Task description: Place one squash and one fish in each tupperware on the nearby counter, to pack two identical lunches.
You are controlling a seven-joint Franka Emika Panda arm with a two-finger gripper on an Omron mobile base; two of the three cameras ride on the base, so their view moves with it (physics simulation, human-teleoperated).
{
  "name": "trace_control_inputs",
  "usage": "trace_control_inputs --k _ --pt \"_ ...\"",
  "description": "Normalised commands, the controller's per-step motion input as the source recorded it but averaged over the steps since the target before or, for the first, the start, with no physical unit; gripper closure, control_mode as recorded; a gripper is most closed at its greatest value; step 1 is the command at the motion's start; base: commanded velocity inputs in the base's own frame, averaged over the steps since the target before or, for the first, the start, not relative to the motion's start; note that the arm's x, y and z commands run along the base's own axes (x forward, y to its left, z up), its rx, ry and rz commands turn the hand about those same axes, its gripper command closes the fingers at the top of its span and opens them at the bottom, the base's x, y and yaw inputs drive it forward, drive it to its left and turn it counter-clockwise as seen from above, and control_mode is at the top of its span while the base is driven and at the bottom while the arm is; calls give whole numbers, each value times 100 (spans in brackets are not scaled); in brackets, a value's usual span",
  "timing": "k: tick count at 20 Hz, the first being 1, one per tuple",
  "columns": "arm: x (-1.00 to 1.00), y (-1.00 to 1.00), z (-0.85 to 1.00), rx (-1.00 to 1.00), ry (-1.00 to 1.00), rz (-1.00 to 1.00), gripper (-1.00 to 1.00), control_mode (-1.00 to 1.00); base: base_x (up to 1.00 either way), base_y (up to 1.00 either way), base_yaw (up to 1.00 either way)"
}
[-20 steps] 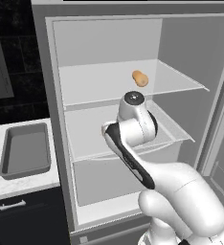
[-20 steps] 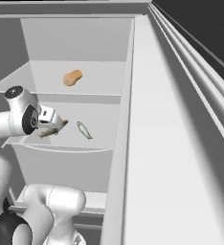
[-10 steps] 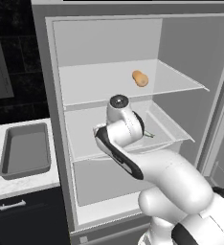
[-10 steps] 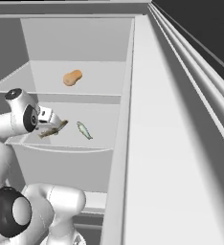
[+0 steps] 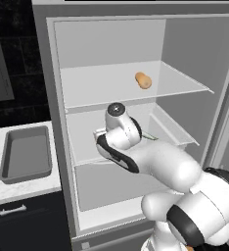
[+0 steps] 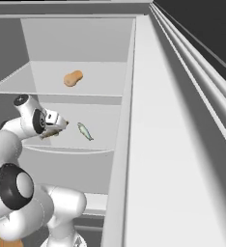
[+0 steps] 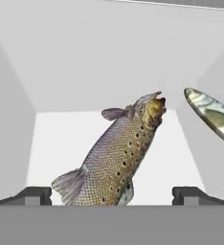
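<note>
Hand view shows me one brown spotted fish [image 7: 116,160] lying on the pale fridge shelf [image 7: 104,119] straight ahead, its tail near my gripper [image 7: 112,194] and its head angled away to the upper right. My gripper's two fingertips [image 7: 35,194] stand wide apart on either side of the tail end, gripping nothing. A second fish [image 7: 212,115], silvery, pokes in from the right edge of that view, well clear of the first one.

From the right base view I count that silvery fish [image 6: 85,131] on the middle shelf, just beside the gripper [image 6: 57,126], and one orange-tan squash [image 6: 73,78] on the shelf above. The brown fish sits close against the hand there and I cannot make it out clearly.

From the left base view I see the same single squash [image 5: 143,80] on the upper shelf, the arm reaching into the middle shelf, and one grey tupperware [image 5: 11,169] resting on the white worktop [image 5: 18,188] to the left of the fridge. So my count is two fish, one squash, one tupperware.
</note>
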Motion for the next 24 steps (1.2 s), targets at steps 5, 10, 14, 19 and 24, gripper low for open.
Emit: trace_control_inputs --k 5,10,14,19,24 --pt "23 19 -34 0 0 -1 -100 -100 0 0 0" --pt "8 6 -11 3 0 0 -100 -100 0 0 0" --pt "0 0 -33 0 0 0 100 -100 0 0 0" --pt "1 0 -22 -2 -3 0 100 -100 0 0 0" --pt "-23 0 -1 0 -3 0 100 -100 0 0 0"
